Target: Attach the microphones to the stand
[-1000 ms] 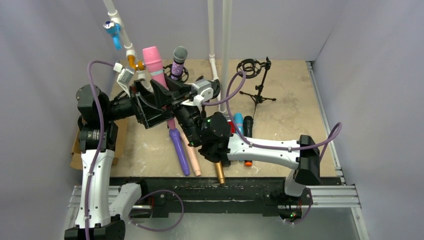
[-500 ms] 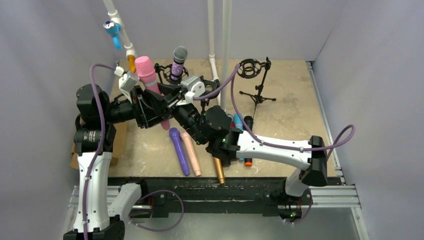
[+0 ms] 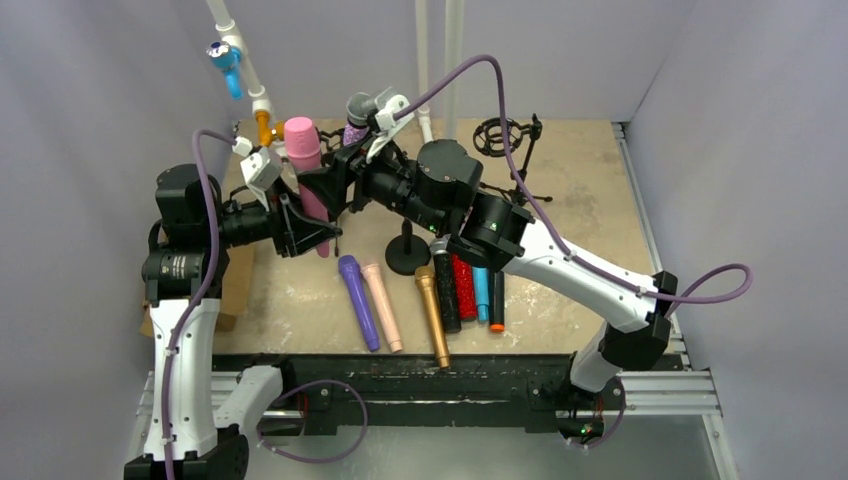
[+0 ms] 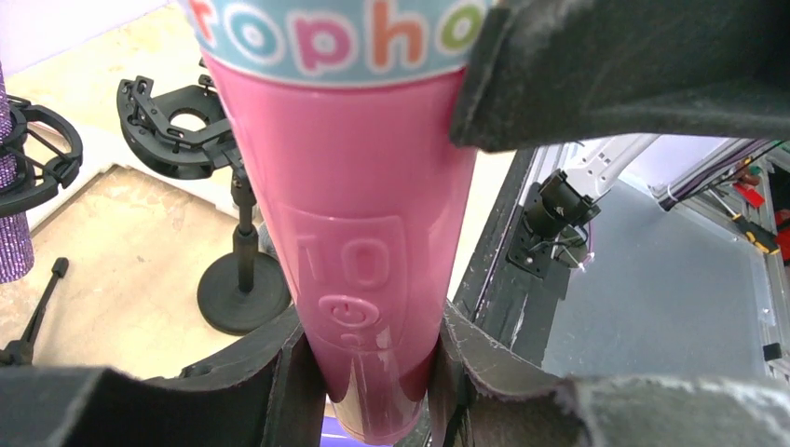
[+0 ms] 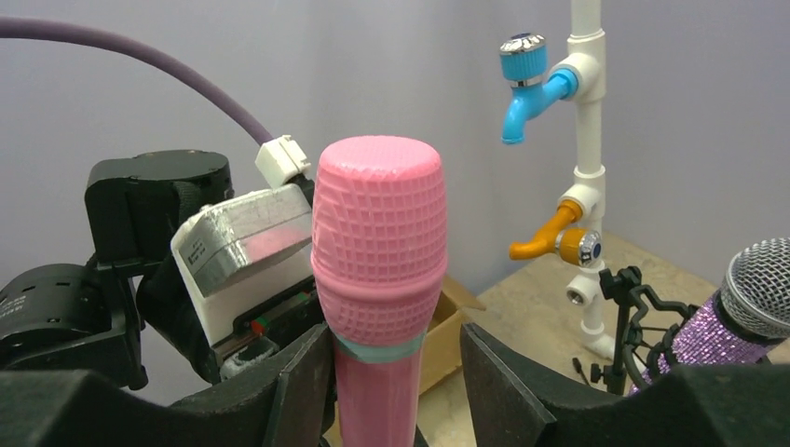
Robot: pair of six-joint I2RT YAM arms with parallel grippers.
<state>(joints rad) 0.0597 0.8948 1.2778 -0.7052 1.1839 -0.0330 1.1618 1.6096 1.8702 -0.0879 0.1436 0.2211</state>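
Observation:
A pink microphone (image 3: 303, 150) stands upright above the left of the table, and my left gripper (image 3: 316, 218) is shut on its lower body (image 4: 359, 233). My right gripper (image 5: 396, 391) straddles its neck just under the head (image 5: 377, 242) with jaws open; the right jaw stands clear of it. A purple glitter microphone (image 3: 356, 128) sits in a back stand. An empty stand with a round base (image 3: 407, 256) stands mid-table. Purple (image 3: 357, 300), peach (image 3: 382, 305), gold (image 3: 433, 315), black (image 3: 445, 290), red glitter (image 3: 463, 287) and blue (image 3: 481, 292) microphones lie in a row.
A tripod stand with an empty shock mount (image 3: 503, 135) stands at the back right. A white pipe carries a blue tap (image 3: 226, 62) and an orange tap (image 3: 265, 124) at the back left. A cardboard box (image 3: 236, 285) lies at the table's left edge.
My left gripper closed on the pink microphone. My right gripper opened around it, and the rest of the right arm swung back while the gripper stayed in place, uncovering the round-base stand and the row of microphones.

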